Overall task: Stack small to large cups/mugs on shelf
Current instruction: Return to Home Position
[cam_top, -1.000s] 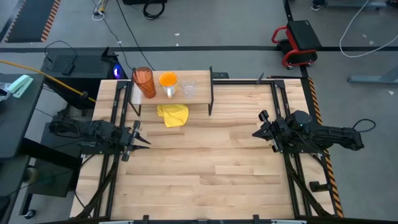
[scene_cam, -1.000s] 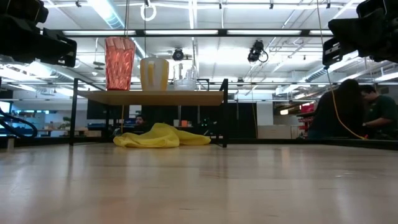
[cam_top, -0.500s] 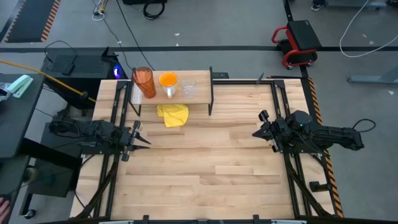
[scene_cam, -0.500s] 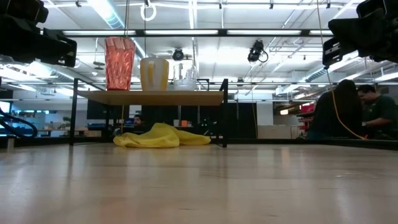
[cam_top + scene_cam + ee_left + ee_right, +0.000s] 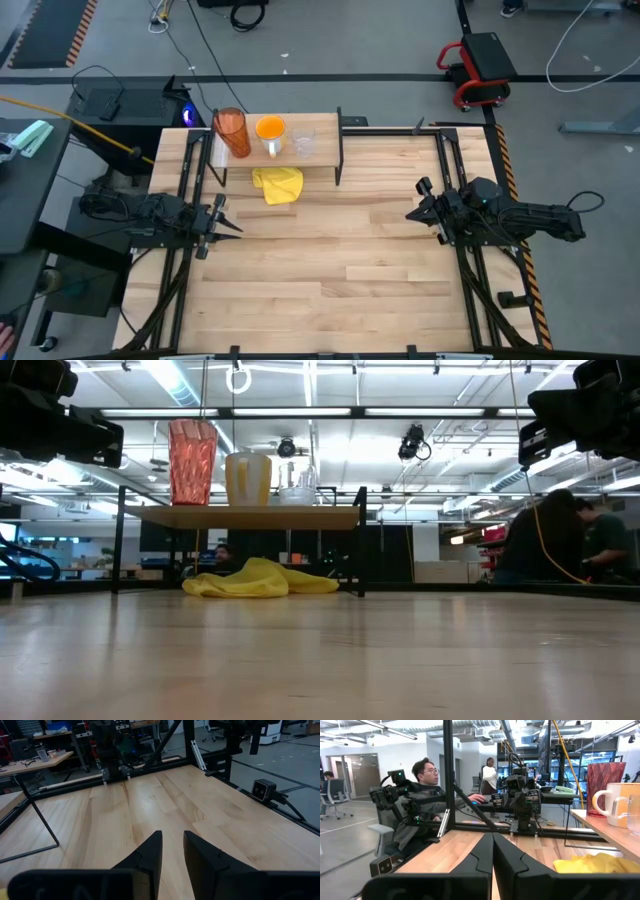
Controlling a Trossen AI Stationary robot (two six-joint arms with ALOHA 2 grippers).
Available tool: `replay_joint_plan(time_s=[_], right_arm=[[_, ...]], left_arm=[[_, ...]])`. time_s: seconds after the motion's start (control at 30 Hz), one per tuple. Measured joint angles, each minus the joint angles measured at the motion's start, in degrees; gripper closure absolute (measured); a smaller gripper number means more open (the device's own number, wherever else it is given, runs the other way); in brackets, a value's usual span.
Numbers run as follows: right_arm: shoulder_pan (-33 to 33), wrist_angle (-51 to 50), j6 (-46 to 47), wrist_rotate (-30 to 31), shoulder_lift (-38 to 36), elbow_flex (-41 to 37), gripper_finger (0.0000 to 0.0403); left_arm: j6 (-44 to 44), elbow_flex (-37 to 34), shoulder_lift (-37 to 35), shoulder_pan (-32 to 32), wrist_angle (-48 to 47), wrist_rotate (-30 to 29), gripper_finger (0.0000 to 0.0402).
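While three cups [image 5: 270, 130] stand on the shelf [image 5: 325, 152], the left gripper [image 5: 172, 840], open a little, and the right gripper [image 5: 493, 840], closed, wait empty at the table's [image 5: 330, 270] side edges.

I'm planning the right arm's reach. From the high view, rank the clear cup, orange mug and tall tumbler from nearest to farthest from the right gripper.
Measured from the right gripper, which sits off to the right of the row:
1. Clear cup, at the right end of the row on the shelf.
2. Orange mug, in the middle of the row.
3. Tall tumbler, at the left end.
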Motion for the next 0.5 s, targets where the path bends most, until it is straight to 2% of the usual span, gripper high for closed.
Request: replay_joint_plan(time_s=[0.5], right_arm=[[0.0,0.0,0.0,0.0,0.0,0.0,0.0391]], left_arm=[[0.0,0.0,0.0,0.0,0.0,0.0,0.0319]])
